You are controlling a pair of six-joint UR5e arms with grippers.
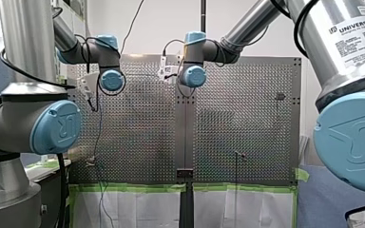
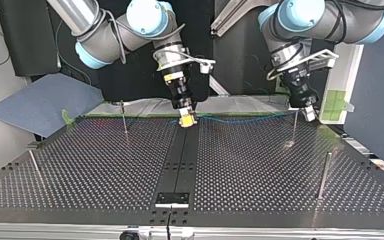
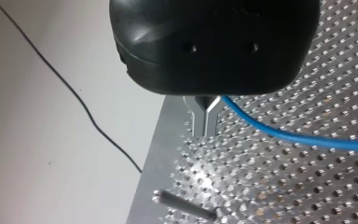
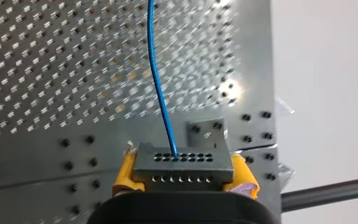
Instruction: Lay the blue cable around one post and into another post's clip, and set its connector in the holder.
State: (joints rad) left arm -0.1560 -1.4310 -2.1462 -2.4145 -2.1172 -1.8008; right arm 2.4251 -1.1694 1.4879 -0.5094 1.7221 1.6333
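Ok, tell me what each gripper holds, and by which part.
My right gripper clamps the connector by its short sides, between yellow pads. My left gripper pinches the blue cable partway along its run, away from the connector.

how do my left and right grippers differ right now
My left gripper has bare metal fingers; my right gripper has yellow pads. My left gripper pinches the blue cable itself; my right gripper clamps the grey connector. Both are shut, holding parts of one cable.
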